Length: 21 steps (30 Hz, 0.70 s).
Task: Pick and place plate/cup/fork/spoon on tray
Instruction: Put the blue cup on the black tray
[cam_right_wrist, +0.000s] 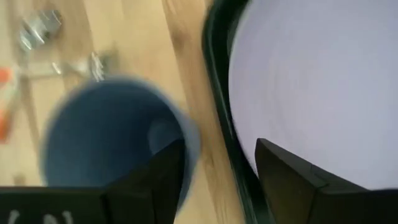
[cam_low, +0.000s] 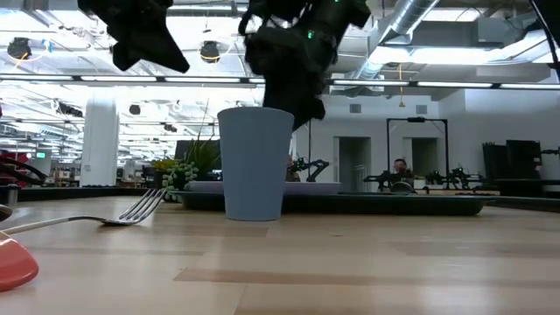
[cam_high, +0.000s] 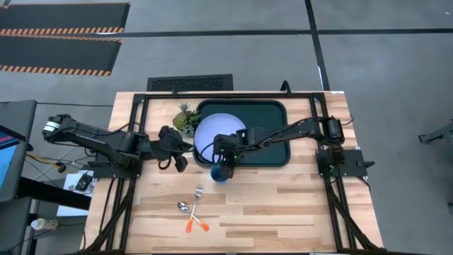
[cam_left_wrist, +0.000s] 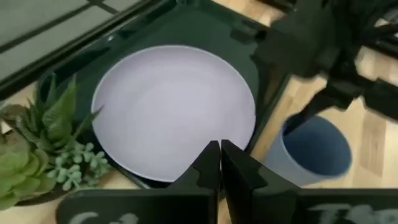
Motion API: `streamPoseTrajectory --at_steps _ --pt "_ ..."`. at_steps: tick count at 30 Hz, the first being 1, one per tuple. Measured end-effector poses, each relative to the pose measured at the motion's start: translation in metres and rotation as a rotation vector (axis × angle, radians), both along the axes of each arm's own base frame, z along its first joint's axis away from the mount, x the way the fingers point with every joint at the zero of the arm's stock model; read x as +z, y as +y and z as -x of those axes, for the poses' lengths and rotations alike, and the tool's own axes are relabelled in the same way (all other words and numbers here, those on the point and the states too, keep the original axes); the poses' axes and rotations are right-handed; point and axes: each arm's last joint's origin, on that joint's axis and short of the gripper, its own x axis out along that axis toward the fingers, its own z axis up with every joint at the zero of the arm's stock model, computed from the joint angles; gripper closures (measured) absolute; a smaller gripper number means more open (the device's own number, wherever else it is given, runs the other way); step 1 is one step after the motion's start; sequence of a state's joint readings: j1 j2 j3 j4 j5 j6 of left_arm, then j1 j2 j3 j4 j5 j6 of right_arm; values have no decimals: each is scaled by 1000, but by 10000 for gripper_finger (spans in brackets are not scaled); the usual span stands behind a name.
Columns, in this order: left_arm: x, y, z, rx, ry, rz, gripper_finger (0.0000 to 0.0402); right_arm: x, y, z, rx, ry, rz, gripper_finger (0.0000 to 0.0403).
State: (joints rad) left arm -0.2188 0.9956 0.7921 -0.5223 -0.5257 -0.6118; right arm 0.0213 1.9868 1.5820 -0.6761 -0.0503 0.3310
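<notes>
High view: tray (cam_high: 272,157) on counter (cam_high: 283,205), plate (cam_high: 212,131) inside. Cup (cam_high: 219,173) upright just off tray's front edge, rim between spread fingers of right hand (cam_high: 225,167). Left hand (cam_high: 177,152) closed, empty, beside plate.

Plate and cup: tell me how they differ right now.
The plate lies flat inside the tray; the cup stands upright on the table, just outside the tray. The plate is pale lavender and wide; the cup is darker blue and narrow. The right gripper is at the cup's rim; nothing touches the plate. Both are empty.
</notes>
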Motion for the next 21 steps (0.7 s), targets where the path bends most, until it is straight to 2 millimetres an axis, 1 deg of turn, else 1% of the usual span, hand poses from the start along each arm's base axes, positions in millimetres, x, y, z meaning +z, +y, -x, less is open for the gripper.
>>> streamPoseTrajectory --at_steps 1,4,6,8,10,13,15,16,19,21 --pt "0 0 1 6 1 -4 401 -3 0 1 2 23 -1 184" --pt "0 1 5 9 21 -11 401 -6 1 -2 3 16 -4 188" --pt "0 2 6 14 27 -7 401 -7 1 0 2 34 0 202" --pt "-2 2 7 17 47 -9 401 -6 2 -2 3 10 1 228" --pt "-2 2 6 21 40 -5 401 -3 1 0 2 11 1 264" --pt "-2 2 6 21 42 -5 401 -1 -1 -1 0 3 -8 321" --pt "-2 2 6 22 43 -5 401 -1 0 1 2 25 -24 370" --pt "-3 2 6 21 45 -5 401 1 0 1 4 24 -30 384" --pt "-2 2 6 28 41 3 401 11 0 0 7 27 -34 388" --pt "-3 2 7 30 43 9 401 23 0 -2 20 27 -51 394"
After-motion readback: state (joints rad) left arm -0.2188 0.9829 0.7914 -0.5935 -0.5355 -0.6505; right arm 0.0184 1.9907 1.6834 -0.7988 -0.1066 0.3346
